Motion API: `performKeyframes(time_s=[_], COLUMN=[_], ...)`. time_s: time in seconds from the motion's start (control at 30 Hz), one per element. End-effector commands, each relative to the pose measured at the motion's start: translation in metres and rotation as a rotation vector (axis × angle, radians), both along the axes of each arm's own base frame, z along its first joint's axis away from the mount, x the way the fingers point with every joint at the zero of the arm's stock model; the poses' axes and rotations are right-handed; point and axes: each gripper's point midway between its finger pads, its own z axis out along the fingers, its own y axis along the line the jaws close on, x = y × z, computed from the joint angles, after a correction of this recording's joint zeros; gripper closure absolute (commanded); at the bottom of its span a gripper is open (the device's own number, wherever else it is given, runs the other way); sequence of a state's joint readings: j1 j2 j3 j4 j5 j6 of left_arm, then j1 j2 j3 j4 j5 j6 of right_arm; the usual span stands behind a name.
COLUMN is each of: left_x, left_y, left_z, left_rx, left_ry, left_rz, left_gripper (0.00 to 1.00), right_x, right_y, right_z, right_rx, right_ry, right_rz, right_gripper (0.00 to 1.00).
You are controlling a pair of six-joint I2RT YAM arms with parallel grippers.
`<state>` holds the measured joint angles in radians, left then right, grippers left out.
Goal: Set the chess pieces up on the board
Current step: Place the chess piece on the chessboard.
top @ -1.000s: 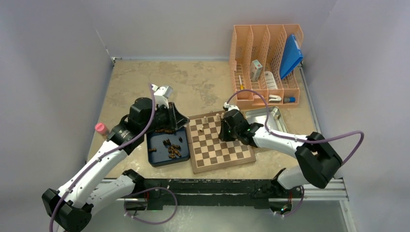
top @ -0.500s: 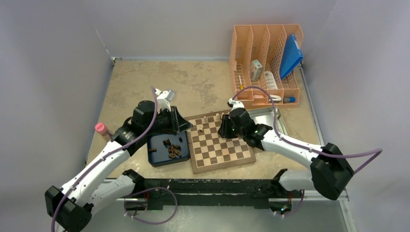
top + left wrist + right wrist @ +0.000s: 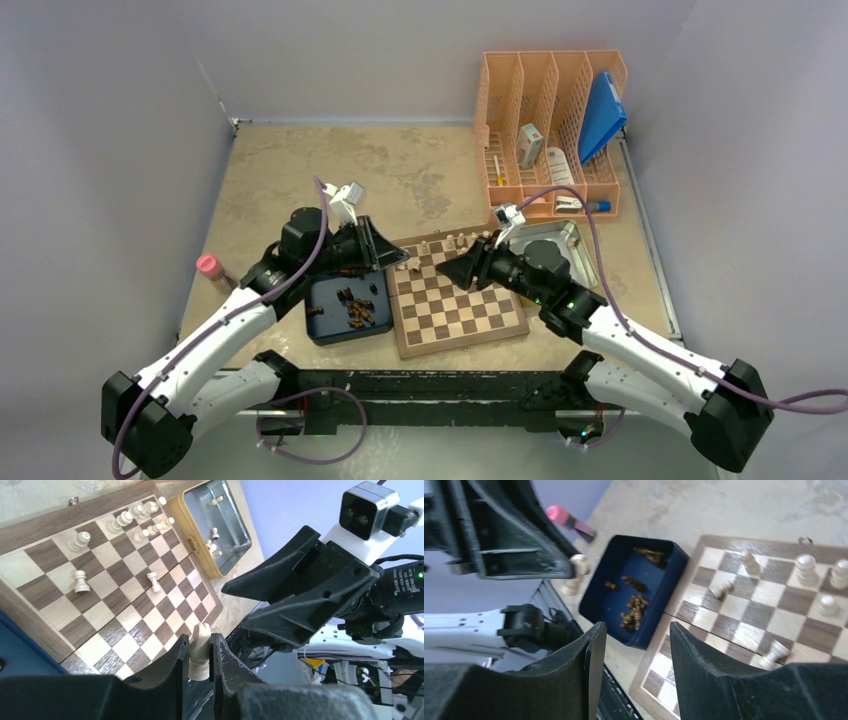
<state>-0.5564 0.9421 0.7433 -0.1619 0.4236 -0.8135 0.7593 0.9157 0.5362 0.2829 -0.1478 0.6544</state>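
A small pale beige wooden chess piece (image 3: 201, 652) is gripped tight between the two black fingers (image 3: 176, 667) of the left pincer (image 3: 200, 647). It is held upright in the air. In the top view this pincer is seen by the far left corner of the flat square wooden chessboard with dark brown and cream squares (image 3: 455, 300).

The right pincer (image 3: 636, 630) is let go: its two black fingers (image 3: 704, 675) are spread apart and nothing is held between them. It is seen over the far half of the board, close to the left pincer but not touching it.

A few more pale beige pieces (image 3: 80, 541) are placed on the board, and most of them are bunched along its far edge (image 3: 450, 241).

A dark blue square tray (image 3: 330, 332) is set just beside the left side of the board. A heap of small dark brown wooden chess pieces (image 3: 634, 612) is kept inside it.

A silver metal tray with a yellow rim (image 3: 232, 520) is set by the right side of the board. Some pale pieces (image 3: 214, 532) are lying in it.

Everything is carried by a sandy stone-look counter (image 3: 300, 170). A tall orange plastic file rack (image 3: 550, 110) is stood at its far right, and a small thing with a pink cap (image 3: 210, 266) is found at its left edge.
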Motion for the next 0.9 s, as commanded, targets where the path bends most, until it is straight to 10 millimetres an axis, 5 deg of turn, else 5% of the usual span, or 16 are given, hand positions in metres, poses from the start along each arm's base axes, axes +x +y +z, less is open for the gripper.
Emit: performKeyframes(time_s=[0.0,0.2,0.37,0.87], left_x=[0.0,-0.002,-0.004,-0.003], left_y=[-0.009,-0.012,-0.016,-0.022], left_z=[0.039,0.047,0.044,0.037], left_rx=[-0.156,-0.224,-0.226,-0.253], left_ry=[-0.06,-0.06,-0.075,-0.068], left_rz=[-0.007,-0.017,-0.053,-0.079], left_gripper=[0.94,0.94,0.93,0.93], right_x=[-0.012,-0.034,-0.027,-0.031], right_y=[0.012,0.02,0.024,0.051], right_z=[0.046,0.072,0.078,0.089], right_rx=[0.143,0.289,0.287,0.322], right_ry=[-0.129,-0.161,-0.161,-0.109], right_rz=[0.094,0.199,0.18,0.226], right_gripper=[0.48,0.49,0.42,0.46])
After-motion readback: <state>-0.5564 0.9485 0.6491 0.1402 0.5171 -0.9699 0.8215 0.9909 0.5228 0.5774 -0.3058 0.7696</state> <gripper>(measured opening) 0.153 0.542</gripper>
